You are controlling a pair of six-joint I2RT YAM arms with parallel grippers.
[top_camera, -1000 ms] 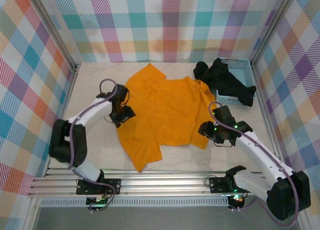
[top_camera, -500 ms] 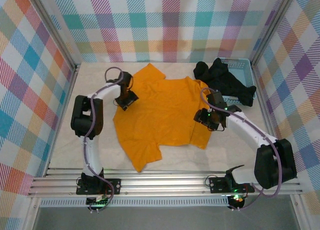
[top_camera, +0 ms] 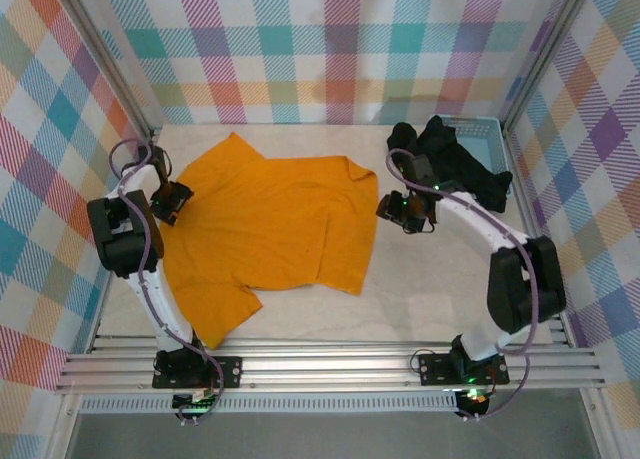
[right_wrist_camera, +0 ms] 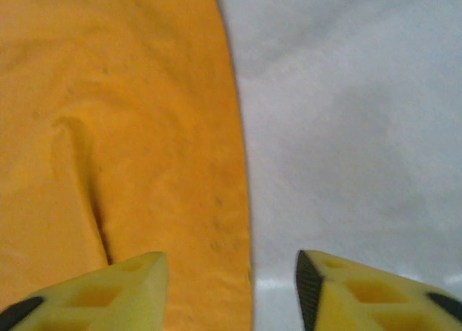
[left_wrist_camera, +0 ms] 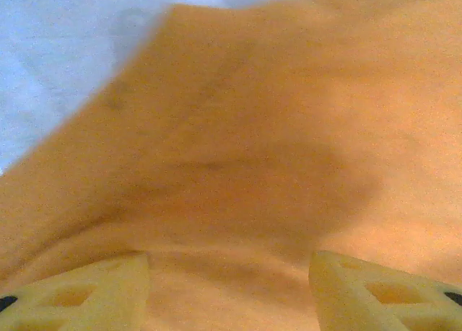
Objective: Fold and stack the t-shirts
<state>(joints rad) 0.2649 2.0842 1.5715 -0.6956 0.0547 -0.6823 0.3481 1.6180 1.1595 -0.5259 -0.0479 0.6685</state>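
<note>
Since half a second ago the orange t-shirt [top_camera: 270,219] has slid leftward across the table [top_camera: 430,299], and both my arms have swung that way with it. My left gripper [top_camera: 172,201] now sits at the shirt's left edge, near the left wall. Seen from my left wrist, its fingers [left_wrist_camera: 79,295] stand wide apart with orange fabric spread below them, nothing pinched. My right gripper [top_camera: 402,211] is at the shirt's right hem, also spread open, with one finger [right_wrist_camera: 86,295] over orange cloth and the other above bare table. The shirt lies mostly flat. Black t-shirts [top_camera: 450,159] are heaped over the light blue basket [top_camera: 487,127] at the far right.
</note>
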